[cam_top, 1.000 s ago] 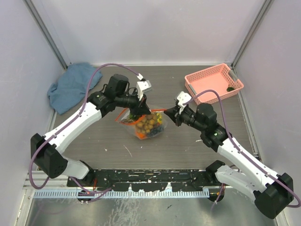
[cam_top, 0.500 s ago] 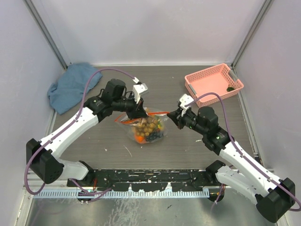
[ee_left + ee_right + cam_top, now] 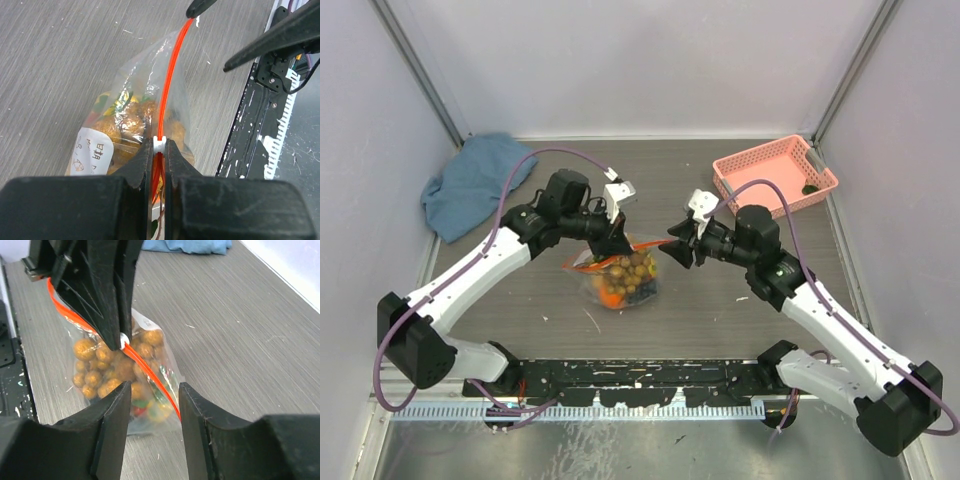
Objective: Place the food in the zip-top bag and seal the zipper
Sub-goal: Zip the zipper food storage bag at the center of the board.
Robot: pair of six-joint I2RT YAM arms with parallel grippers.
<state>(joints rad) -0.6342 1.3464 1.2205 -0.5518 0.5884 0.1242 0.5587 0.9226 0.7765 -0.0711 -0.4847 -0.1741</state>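
Note:
The clear zip-top bag (image 3: pixel 620 282) hangs just above the table centre with the food inside: olive-brown grapes (image 3: pixel 632 267) and an orange fruit (image 3: pixel 608 296). My left gripper (image 3: pixel 617 238) is shut on the white slider of the orange-red zipper (image 3: pixel 170 80), seen pinched between its fingertips in the left wrist view (image 3: pixel 159 144). My right gripper (image 3: pixel 673 250) is open at the bag's right end. In the right wrist view (image 3: pixel 155 390) the zipper (image 3: pixel 150 375) runs between its jaws, its end touching the right finger (image 3: pixel 200 410). The grapes (image 3: pixel 95 375) show through the plastic.
A pink basket (image 3: pixel 775 175) with a small dark item stands at the back right. A blue cloth (image 3: pixel 470 185) lies at the back left. The black base rail (image 3: pixel 640 380) runs along the near edge.
The bag has shifted slightly towards the near edge with my left gripper. My right gripper has moved left, keeping to the bag's right end.

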